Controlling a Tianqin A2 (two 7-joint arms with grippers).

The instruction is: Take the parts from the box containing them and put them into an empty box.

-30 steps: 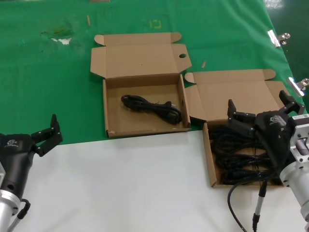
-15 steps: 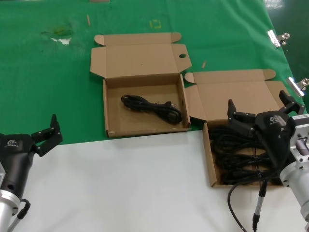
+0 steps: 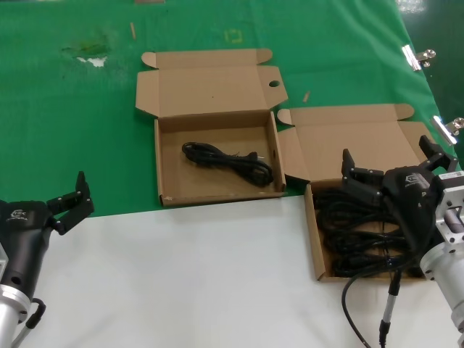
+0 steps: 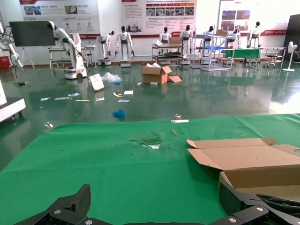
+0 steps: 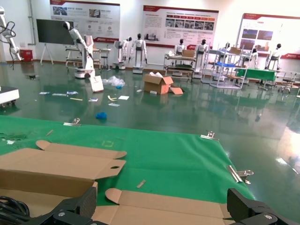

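Right gripper [image 3: 388,168] spread wide, holding nothing, poised over the cord pile at four o'clock.

The parts [image 3: 355,232] lie tangled in the box containing them [image 3: 316,239], under that gripper; one cord [image 3: 228,162] already sits in the other box [image 3: 217,192] at twelve o'clock. These look soft, floppy and grippy, likely to snag neighbours, so pinching a coil's bundled middle seems best. Left gripper [image 3: 69,199] waits spread open at eight o'clock.

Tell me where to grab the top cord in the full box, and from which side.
Come straight down with the right pincer, open above the full box. Grip across the middle of the cords, where the bundled strands run together; the walls block a sideways approach.
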